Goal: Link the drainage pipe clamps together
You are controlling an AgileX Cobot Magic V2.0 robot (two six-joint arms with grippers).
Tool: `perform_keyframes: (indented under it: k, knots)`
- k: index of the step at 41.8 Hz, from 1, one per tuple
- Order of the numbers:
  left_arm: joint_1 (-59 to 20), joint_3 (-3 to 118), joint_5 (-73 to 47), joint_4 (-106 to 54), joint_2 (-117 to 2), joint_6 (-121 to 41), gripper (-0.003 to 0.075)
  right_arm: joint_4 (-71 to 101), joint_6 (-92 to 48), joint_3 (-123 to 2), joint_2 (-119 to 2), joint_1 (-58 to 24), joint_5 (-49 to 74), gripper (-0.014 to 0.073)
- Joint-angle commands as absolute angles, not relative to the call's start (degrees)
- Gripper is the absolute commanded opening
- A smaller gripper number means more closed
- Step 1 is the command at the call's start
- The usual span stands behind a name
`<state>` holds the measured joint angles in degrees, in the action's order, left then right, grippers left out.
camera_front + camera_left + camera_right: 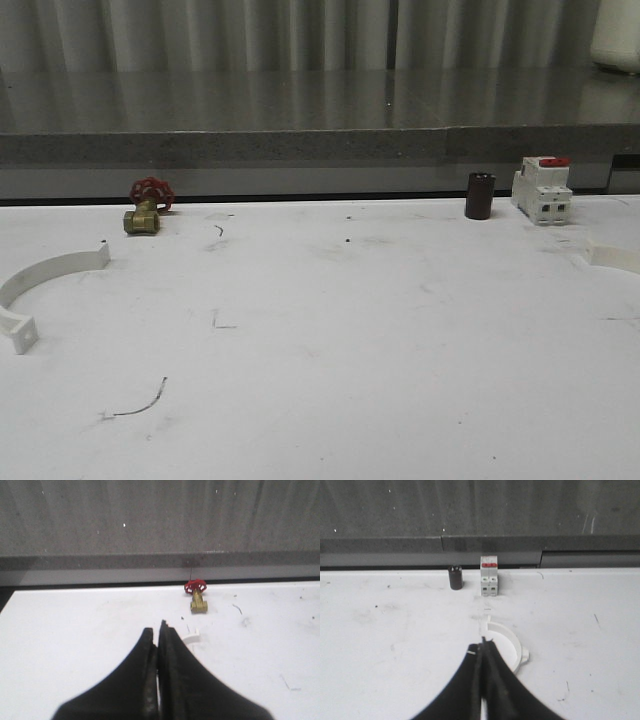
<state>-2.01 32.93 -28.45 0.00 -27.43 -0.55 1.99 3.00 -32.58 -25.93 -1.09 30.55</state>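
One white half-ring drainage pipe clamp (45, 274) lies flat at the table's left edge, a square tab at each end. An end of it (191, 638) peeks out just past my left gripper (159, 629), which is shut and empty. The other clamp (612, 256) lies at the right edge, only partly in the front view. In the right wrist view this clamp (512, 642) curves just beyond my right gripper (482, 642), also shut with nothing in it, and is partly hidden by the fingers.
A brass valve with a red handwheel (146, 207) stands at the back left. A dark cylinder (480, 195) and a white breaker with a red top (542, 188) stand at the back right. A grey ledge (320, 145) runs behind the white table (330, 340).
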Motion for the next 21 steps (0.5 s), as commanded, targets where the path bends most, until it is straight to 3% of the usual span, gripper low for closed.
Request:
perform_keyframes:
  k: [1,6,9,11,15,18,21]
  knots:
    - [-2.02,33.80,-24.34,0.00,-30.02,0.00,-0.0020,1.35,2.66,-33.53,-28.20,-0.79,27.44,-0.0069]
    - [-2.02,33.65,-25.11,0.00,-32.69,0.00,-0.0020,1.29,2.66,-33.36,-30.25,-0.79,29.91,-0.0058]
    - [-2.12,33.65,-25.83,0.00,-33.77,0.00,0.0011,1.29,2.66,-33.36,-31.39,-0.79,31.84,0.0069]
    - [-2.12,33.65,-26.21,0.00,-34.42,0.00,0.0089,1.29,2.66,-33.36,-32.02,-0.79,32.67,0.0203]
    - [-2.12,34.01,-26.74,0.00,-35.69,0.00,0.0330,1.36,2.66,-33.36,-32.22,-0.79,33.39,0.0456]
    - [-2.12,35.46,-29.42,0.00,-37.57,0.00,0.0433,1.36,2.66,-33.48,-32.22,-0.79,33.20,0.0500]
    - [-2.24,37.24,-30.84,0.00,-40.36,0.00,0.0426,1.36,2.66,-33.49,-32.22,-0.79,32.70,0.0499]
